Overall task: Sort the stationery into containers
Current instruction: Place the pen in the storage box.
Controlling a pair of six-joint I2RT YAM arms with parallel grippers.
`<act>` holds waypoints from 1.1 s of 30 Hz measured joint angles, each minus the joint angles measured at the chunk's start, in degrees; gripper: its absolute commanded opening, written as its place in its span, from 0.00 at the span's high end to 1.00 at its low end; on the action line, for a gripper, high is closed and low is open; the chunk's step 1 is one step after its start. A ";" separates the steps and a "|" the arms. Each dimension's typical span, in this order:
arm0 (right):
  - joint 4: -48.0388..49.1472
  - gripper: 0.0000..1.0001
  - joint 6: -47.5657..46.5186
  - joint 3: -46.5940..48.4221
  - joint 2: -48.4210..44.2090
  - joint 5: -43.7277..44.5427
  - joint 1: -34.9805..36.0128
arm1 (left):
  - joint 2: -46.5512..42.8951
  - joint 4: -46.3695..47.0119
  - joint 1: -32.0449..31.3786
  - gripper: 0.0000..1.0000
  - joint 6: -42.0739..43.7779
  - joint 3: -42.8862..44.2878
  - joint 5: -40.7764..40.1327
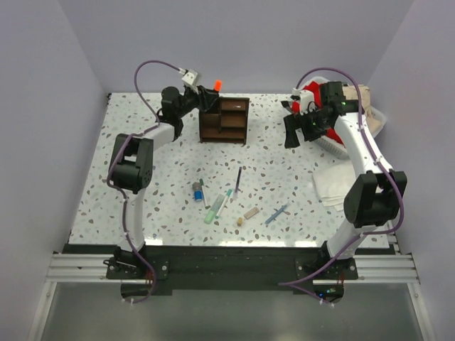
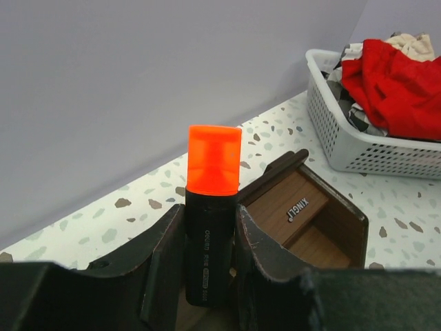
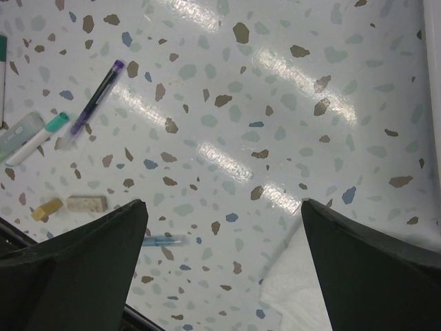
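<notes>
My left gripper point(image 1: 207, 97) is shut on the black marker with an orange cap point(image 1: 216, 86), held upright just above the left top of the dark brown wooden organiser point(image 1: 225, 119). In the left wrist view the marker point(image 2: 210, 234) stands between my fingers, with the organiser's open cubbies point(image 2: 313, 210) right behind it. My right gripper point(image 1: 291, 132) is open and empty, high above the table right of the organiser. On the table lie a blue-grey cylinder point(image 1: 197, 192), a green-white marker point(image 1: 213, 212), a teal-tipped white marker point(image 1: 225, 202), a dark blue pen point(image 1: 238, 179), a light blue pen point(image 1: 276, 214) and tan erasers point(image 1: 250, 213).
A white basket point(image 1: 375, 125) of red and beige cloth stands at the back right, also in the left wrist view point(image 2: 358, 148). A white folded cloth point(image 1: 331, 185) lies at the right. The right wrist view shows the dark blue pen point(image 3: 100, 96), erasers point(image 3: 86, 203) and cloth corner point(image 3: 296, 293).
</notes>
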 measured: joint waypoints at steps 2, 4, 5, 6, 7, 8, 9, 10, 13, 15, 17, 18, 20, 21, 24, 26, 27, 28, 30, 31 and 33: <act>0.04 0.01 0.11 0.00 0.17 -0.02 0.02 | 0.59 -0.61 0.00 0.78 0.44 -0.02 -0.04; 0.04 0.01 0.24 0.00 0.55 -0.02 0.02 | 0.72 -1.33 0.00 0.59 1.05 -0.02 -0.17; 0.07 0.01 0.33 0.02 0.72 -0.02 0.02 | 0.72 -1.49 0.00 0.52 1.27 -0.02 -0.17; 0.07 0.01 0.39 0.00 0.96 -0.04 0.02 | 0.72 -1.51 0.00 0.48 1.46 -0.02 -0.17; 0.07 0.01 0.42 0.02 1.14 -0.04 0.02 | 0.72 -1.49 0.00 0.42 1.66 -0.02 -0.17; 0.07 0.01 0.42 0.02 1.36 -0.04 0.02 | 0.72 -1.51 0.00 0.37 1.95 -0.02 -0.15; 0.07 0.01 0.44 0.02 1.51 -0.04 0.02 | 0.72 -1.57 0.00 0.34 2.19 -0.02 -0.13; 0.09 0.01 0.44 0.02 1.68 -0.07 0.02 | 0.72 -1.68 0.00 0.32 2.43 -0.02 -0.13; 0.24 0.01 0.48 0.02 2.08 -0.09 0.02 | 0.57 -2.36 0.11 0.29 2.78 -0.11 -0.02; 0.48 0.01 0.63 0.02 2.32 -0.11 0.02 | -0.02 -2.91 0.35 0.23 2.73 -0.61 0.33; 0.57 0.01 0.70 0.02 2.47 -0.24 0.02 | -1.49 -3.17 0.72 0.21 2.58 -1.97 0.57; 0.57 0.01 0.74 0.02 2.51 -0.33 0.02 | -2.80 -3.58 0.96 0.21 2.43 -2.80 0.66; 0.66 0.01 0.79 0.02 2.60 -0.66 0.02 | -6.78 -4.90 1.40 0.21 2.56 -4.94 1.01; 0.68 0.01 0.79 0.04 2.67 -0.90 0.02 | -8.98 -5.68 1.46 0.21 2.86 -5.70 1.53; 0.76 0.01 0.59 0.04 3.23 -2.10 0.02 | -18.60 -12.31 1.66 0.21 6.78 -7.15 5.05; 0.79 0.01 0.11 0.04 3.82 -3.15 0.02 | -25.18 -19.82 1.29 0.21 13.00 -7.34 8.09; 0.79 0.01 -0.20 0.04 4.15 -3.69 0.02 | -28.70 -25.27 0.68 0.21 18.21 -7.45 9.31; 0.83 0.01 -0.42 0.04 4.68 -4.48 0.02 | -31.89 -31.41 -0.07 0.22 23.61 -7.61 10.23; 1.09 0.01 -0.70 0.04 5.62 -5.73 0.04 | -35.95 -42.73 -2.43 0.24 32.79 -8.11 10.82; 1.38 0.01 -0.70 0.04 6.14 -6.58 0.04 | -36.89 -48.61 -3.87 0.25 36.65 -8.41 10.34; 2.58 0.01 -0.63 0.04 7.23 -7.85 0.17 | -36.22 -58.53 -6.67 0.28 41.46 -9.11 9.03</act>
